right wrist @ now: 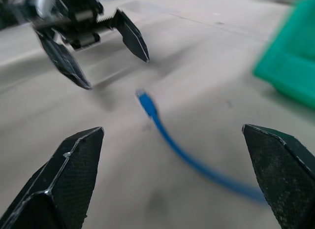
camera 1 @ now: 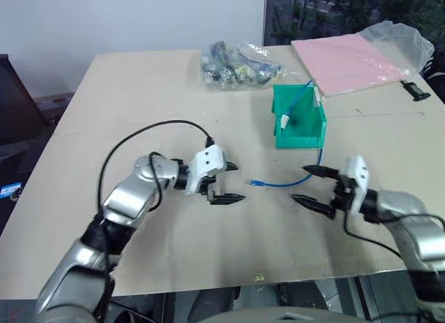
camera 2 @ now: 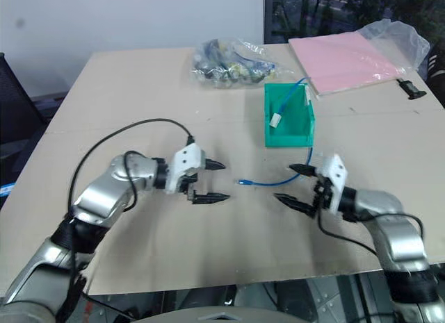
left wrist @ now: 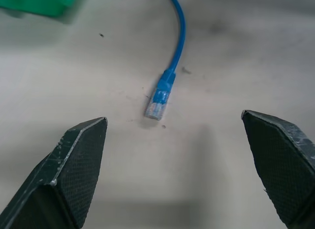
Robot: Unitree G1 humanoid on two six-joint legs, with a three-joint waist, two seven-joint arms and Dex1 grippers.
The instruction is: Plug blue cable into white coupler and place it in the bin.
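Both jaws gape empty; blue cable [camera 1: 288, 182] plug lies on table between them.

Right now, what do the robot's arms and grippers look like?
Both arms are silver-grey metal with black joint sections. Each wrist carries a white boxy housing, and a thin black cable loops along each arm. The left gripper and right gripper each have two black, pointed, wedge-shaped fingers; the wrist views show a fine cross-hatched texture on the fingers.
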